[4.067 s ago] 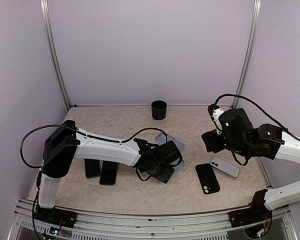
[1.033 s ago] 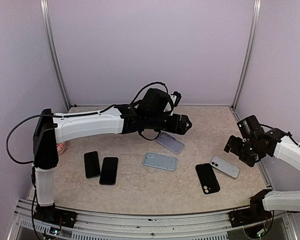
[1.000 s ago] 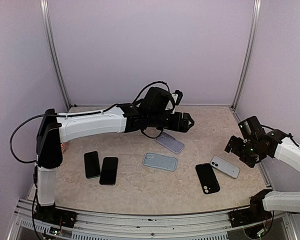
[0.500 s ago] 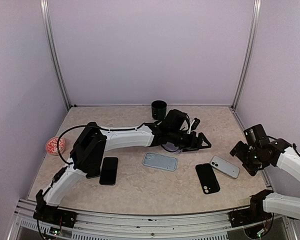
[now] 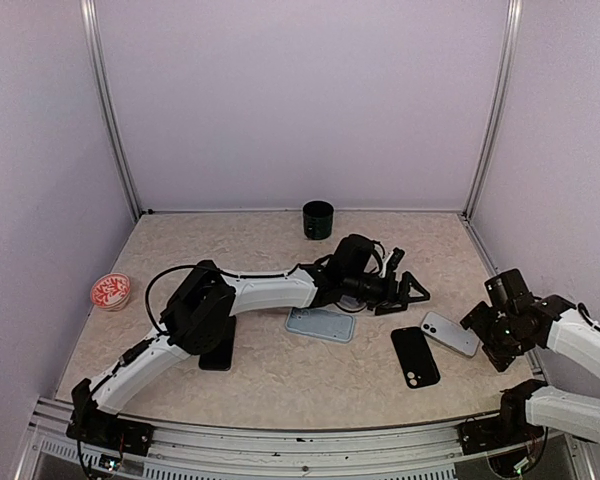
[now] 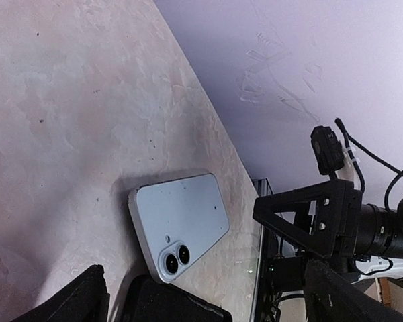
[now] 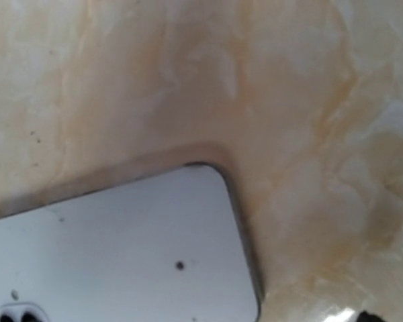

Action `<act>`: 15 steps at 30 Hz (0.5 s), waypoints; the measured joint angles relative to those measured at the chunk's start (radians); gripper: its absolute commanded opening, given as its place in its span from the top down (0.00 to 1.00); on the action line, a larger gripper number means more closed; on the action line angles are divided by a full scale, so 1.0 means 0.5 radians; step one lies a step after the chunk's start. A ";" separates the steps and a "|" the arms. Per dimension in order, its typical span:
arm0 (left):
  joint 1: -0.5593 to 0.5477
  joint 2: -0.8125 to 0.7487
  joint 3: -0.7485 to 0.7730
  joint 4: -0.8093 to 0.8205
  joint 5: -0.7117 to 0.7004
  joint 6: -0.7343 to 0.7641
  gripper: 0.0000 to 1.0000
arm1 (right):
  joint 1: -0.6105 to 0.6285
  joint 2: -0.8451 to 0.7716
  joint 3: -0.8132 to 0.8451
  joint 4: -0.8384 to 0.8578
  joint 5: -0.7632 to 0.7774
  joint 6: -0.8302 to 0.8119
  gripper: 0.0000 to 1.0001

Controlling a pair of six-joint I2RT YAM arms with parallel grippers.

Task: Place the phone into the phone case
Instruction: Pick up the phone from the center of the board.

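Observation:
A light blue phone (image 5: 450, 333) lies back up on the right of the table, its two lenses at its far-left end. A grey-blue phone case (image 5: 320, 324) lies flat mid-table. My left gripper (image 5: 412, 278) reaches far right, past the case and just left of the phone, open and empty; its fingers frame the left wrist view (image 6: 215, 298). My right gripper (image 5: 483, 330) hovers at the phone's right end, open and holding nothing. The right wrist view shows only a corner of the phone (image 7: 121, 255), close up, and no fingers.
A black phone-shaped slab (image 5: 415, 357) lies just near-left of the light blue phone (image 6: 168, 303). A black cup (image 5: 318, 220) stands at the back. A red dish (image 5: 110, 291) sits far left. Another black phone (image 5: 218, 352) lies partly under the left arm.
The left arm has swung right and lower, from over the table's back middle to beside the light blue phone, and its jaws have widened. The right arm has eased toward the near right.

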 measured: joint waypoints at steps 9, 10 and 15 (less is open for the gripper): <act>0.004 0.108 0.142 -0.017 0.001 -0.010 0.01 | -0.012 -0.016 -0.040 0.066 0.004 0.066 0.01; 0.004 0.121 0.168 -0.037 -0.004 -0.010 0.01 | -0.013 -0.005 -0.047 0.079 0.004 0.068 0.01; 0.008 0.157 0.235 -0.159 -0.046 -0.021 0.01 | -0.013 0.068 -0.076 0.132 0.006 0.092 0.01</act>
